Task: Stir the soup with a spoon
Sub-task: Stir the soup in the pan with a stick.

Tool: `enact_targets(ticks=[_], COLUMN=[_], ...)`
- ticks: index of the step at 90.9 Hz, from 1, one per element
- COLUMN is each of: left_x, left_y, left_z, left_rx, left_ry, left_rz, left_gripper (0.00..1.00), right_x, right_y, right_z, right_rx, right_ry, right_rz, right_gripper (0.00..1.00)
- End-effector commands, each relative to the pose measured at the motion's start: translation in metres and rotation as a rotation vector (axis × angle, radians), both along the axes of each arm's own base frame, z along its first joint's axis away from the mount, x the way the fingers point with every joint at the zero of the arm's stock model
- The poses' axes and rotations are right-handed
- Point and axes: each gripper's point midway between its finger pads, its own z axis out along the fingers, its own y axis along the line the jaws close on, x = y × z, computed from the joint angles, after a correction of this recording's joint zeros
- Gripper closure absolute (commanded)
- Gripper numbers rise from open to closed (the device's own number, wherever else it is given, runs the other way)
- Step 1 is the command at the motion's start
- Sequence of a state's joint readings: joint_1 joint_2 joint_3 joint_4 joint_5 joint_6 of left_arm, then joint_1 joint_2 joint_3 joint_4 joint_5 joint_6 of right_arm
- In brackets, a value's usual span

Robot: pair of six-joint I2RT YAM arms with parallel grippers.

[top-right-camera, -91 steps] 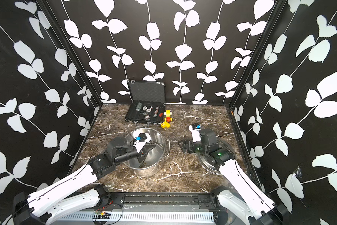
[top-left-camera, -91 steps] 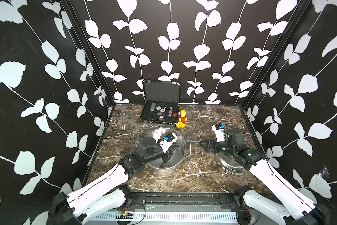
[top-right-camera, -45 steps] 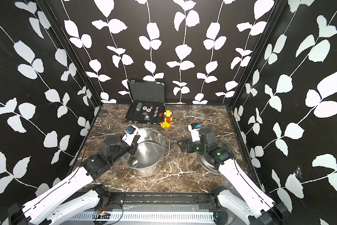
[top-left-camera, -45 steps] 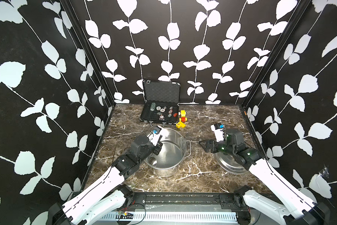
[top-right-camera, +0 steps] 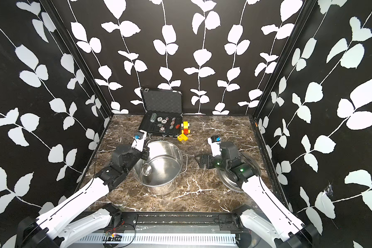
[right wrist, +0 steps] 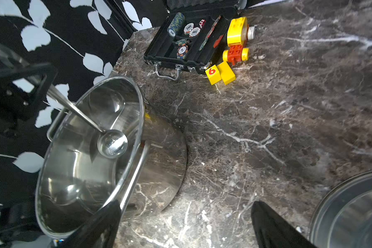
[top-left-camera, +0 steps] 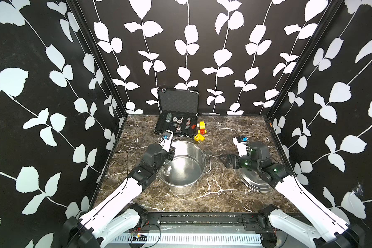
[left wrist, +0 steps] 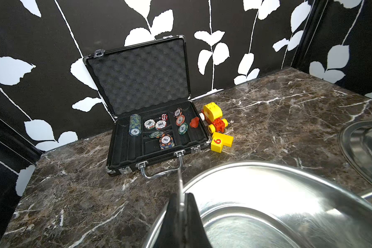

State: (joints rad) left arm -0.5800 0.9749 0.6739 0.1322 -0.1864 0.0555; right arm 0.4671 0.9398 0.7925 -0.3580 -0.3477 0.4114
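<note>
At the pot (top-left-camera: 180, 189) rim, the left end effector (top-left-camera: 171, 154) pinches the spoon (right wrist: 84, 116), bowl hanging inside.

both top views look down from high at the front, facing the back wall, over the whole table (top-left-camera: 234, 133). each wrist camera sits low and close: left faces the poker case (left wrist: 125, 148) over the pot (left wrist: 266, 166) rim, right looks across at both.

Bright, even light from above; shadows soft. Glare inside pot (left wrist: 266, 189) and on lid (right wrist: 352, 214). Top views sharp; wrist views warp toward edges. Right wrist: spoon (right wrist: 73, 107) handle's far end defocused.
</note>
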Motion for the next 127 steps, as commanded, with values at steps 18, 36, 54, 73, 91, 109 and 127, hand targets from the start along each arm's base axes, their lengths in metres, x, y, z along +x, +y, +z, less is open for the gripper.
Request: enact_targets(ticks=[18,36,54,73,91,109,127], left_x=[0.02,0.012,-0.021,-0.069,-0.106,-0.131,-0.146], left_y=[-0.064,-0.12,-0.166,-0.183,-0.168,-0.139,-0.114], left_z=[0.04,0.049,0.048,0.034,0.015,0.007,0.002], left_rx=[-0.069,-0.173,-0.131,-0.086,-0.035,-0.023,-0.036], left_ry=[-0.083,-0.07,-0.09,-0.059,-0.012,0.006,0.001], left_rz=[-0.266,-0.523,-0.722,-0.864,-0.92,-0.904,-0.859], left_gripper=[1.0,1.0,1.0,1.0,1.0,1.0,1.0], right_x=[0.003,0.005,0.005,0.006,0.009,0.012,0.014], right_y=[-0.004,-0.006,-0.008,-0.009,-0.004,0.0,0.004], right_z=[0.015,0.016,0.013,0.01,0.008,0.007,0.006], right_rx=[-0.001,-0.011,-0.017,-0.021,-0.008,0.01,0.02], right_ry=[-0.055,-0.053,-0.048,-0.043,-0.037,-0.03,-0.026], right_rz=[-0.031,-0.049,-0.056,-0.064,-0.054,-0.046,-0.041], right_gripper=[0.01,0.01,0.01,0.01,0.01,0.01,0.01])
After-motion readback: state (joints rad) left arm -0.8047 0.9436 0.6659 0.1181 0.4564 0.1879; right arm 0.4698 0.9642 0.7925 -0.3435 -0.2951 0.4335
